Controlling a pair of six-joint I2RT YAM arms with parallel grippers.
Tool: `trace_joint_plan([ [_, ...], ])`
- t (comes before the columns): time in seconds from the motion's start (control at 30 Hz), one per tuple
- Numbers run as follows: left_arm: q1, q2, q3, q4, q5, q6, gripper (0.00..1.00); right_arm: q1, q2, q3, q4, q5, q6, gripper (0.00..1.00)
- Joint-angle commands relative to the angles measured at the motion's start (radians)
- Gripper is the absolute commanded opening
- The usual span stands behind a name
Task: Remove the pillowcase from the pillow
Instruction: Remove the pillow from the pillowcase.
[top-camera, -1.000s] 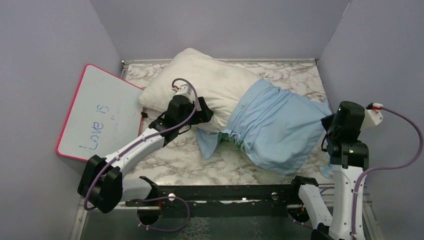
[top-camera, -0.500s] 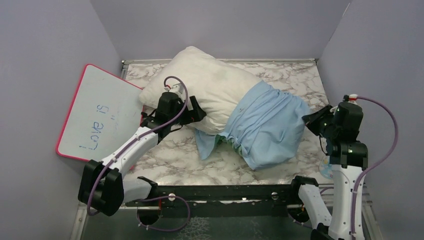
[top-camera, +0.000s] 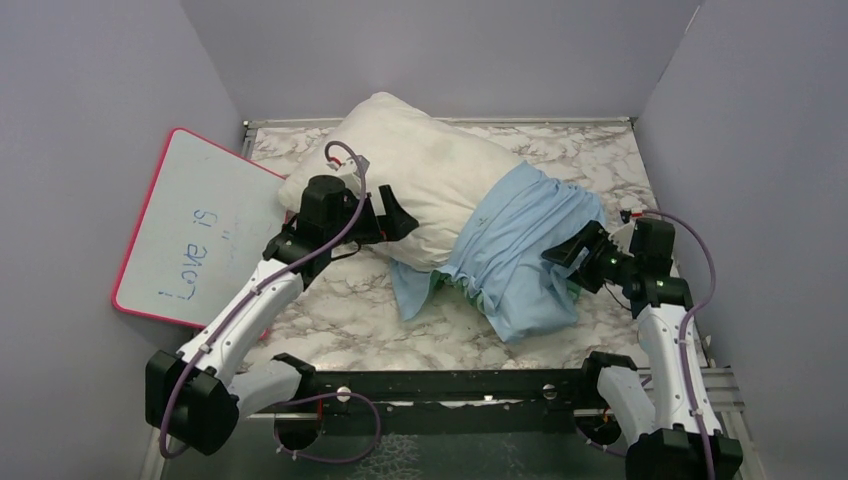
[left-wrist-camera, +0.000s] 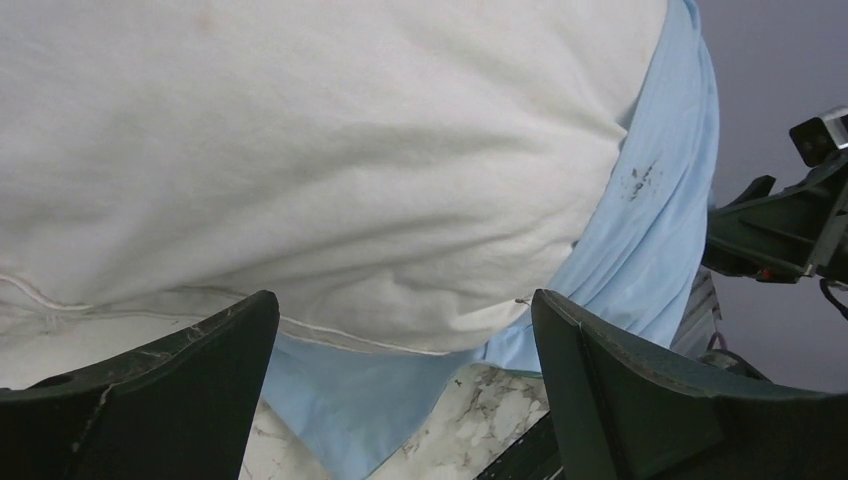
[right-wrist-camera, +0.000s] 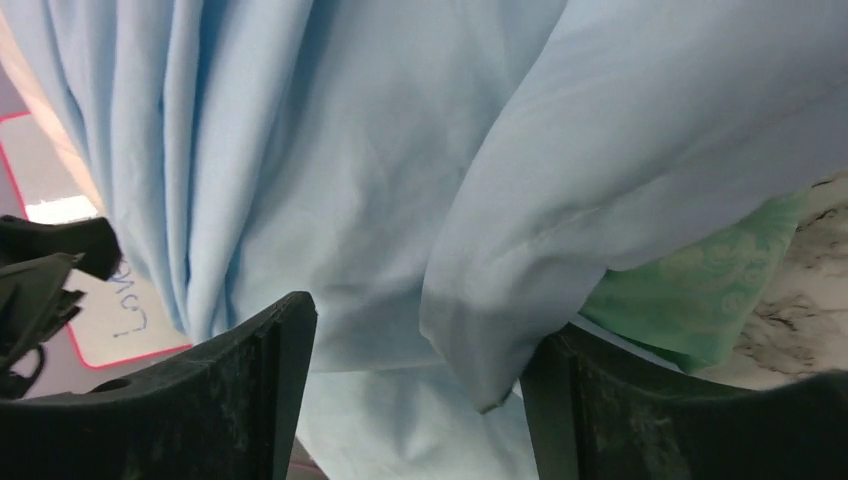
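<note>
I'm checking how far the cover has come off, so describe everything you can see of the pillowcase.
The pillowcase is thin light-blue fabric, gathered in folds over only the right end of the cream pillow. Its teal-green patterned inner face peeks out at the near edge, and a flap lies on the marble table. The right gripper is at its right end, open fingers straddling a fold.

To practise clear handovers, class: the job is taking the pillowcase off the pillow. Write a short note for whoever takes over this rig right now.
Left gripper: open, holding nothing, at the bare near edge of the pillow.
Right gripper: open, close at the right end of the pillowcase.
The pillow lies on the table, roughly half bare, the rest inside the pillowcase.
Done: case partly off. Left: pull it fully clear.
</note>
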Motion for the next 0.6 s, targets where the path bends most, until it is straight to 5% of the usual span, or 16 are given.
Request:
trace_joint_plan([
  [0.0, 0.003, 0.048, 0.125, -0.053, 0.052, 0.044, 0.99, -0.005, -0.003, -0.036, 0.081, 0.04, 0.007, 0.81],
  [0.17, 0.003, 0.163, 0.264, -0.082, 0.089, 0.068, 0.99, -0.006, 0.076, -0.093, 0.188, -0.001, 0.053, 0.84],
  [0.27, 0.004, 0.212, 0.321, -0.111, 0.073, 0.101, 0.99, -0.006, 0.11, -0.098, 0.221, -0.011, 0.079, 0.55],
  [0.43, 0.015, 0.299, 0.38, -0.165, 0.054, 0.134, 0.99, -0.005, 0.071, 0.001, 0.082, 0.257, 0.08, 0.05],
  [0.57, 0.035, 0.347, 0.478, -0.206, 0.022, 0.147, 0.99, -0.005, 0.105, 0.128, -0.101, 0.453, 0.071, 0.01],
])
